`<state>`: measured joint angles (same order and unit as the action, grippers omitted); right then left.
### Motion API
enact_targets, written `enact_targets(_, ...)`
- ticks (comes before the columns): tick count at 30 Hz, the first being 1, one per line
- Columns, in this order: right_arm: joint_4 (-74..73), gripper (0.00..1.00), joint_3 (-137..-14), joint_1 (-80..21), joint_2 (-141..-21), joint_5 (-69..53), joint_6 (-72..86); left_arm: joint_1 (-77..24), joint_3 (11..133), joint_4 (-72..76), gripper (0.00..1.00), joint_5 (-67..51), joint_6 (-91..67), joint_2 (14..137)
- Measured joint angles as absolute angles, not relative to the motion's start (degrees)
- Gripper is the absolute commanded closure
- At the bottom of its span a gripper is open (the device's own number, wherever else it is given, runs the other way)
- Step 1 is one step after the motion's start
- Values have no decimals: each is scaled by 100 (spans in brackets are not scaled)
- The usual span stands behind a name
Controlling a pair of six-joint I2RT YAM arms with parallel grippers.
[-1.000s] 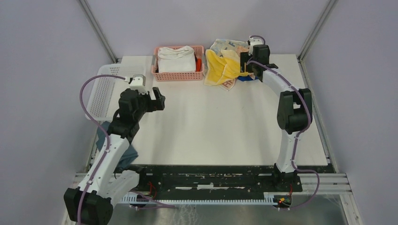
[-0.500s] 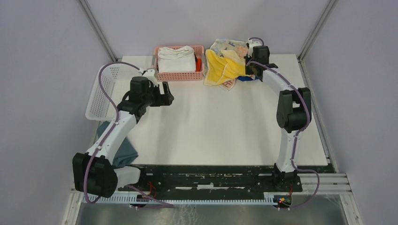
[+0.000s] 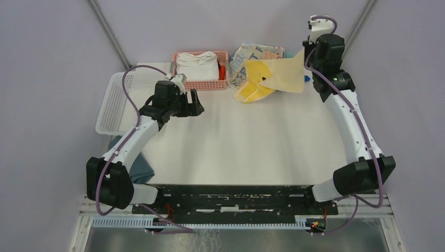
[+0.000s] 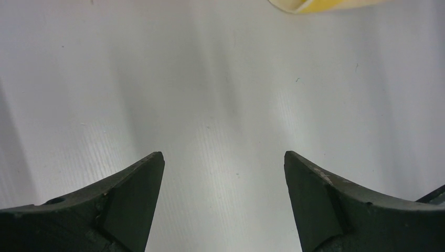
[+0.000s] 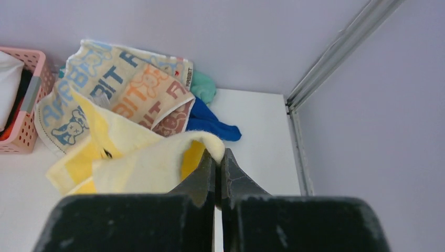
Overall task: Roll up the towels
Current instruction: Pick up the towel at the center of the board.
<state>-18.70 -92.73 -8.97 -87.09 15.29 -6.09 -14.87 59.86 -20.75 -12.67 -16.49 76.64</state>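
A yellow towel (image 3: 273,79) hangs stretched from its right corner, its lower end still on the table at the back. My right gripper (image 3: 306,59) is raised above the table's far right and is shut on that corner (image 5: 218,157). The pale underside of the yellow towel (image 5: 141,163) faces the right wrist view. Behind it a beige towel with "RABBIT" lettering (image 3: 251,55) lies crumpled against the back wall (image 5: 126,84). My left gripper (image 3: 197,105) hovers open over bare table at the left (image 4: 223,157), nothing between its fingers. The yellow towel's edge (image 4: 325,5) shows far ahead of it.
A pink basket (image 3: 202,84) holding a thick white folded cloth (image 3: 197,65) stands at the back. A white perforated basket (image 3: 118,100) sits at the far left. Blue (image 5: 210,123) and teal (image 5: 204,86) cloths lie behind the towels. A dark cloth (image 3: 139,170) hangs off the table's left edge.
My right gripper closed on the yellow towel's corner and rose up and right, pulling the towel out of the pile. My left arm swung right toward the middle of the table.
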Motion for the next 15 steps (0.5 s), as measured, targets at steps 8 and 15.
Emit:
enact_targets(8,-2611,99,-9070,-1437,-7738,1487,-746,-1750,6086,-2095,10,-1409,-1734,7830)
enact_targets(15,-3089,99,-8713,-2080,-7607,812,-510,-1949,6128,-2091,11,-1431,-1778,7983)
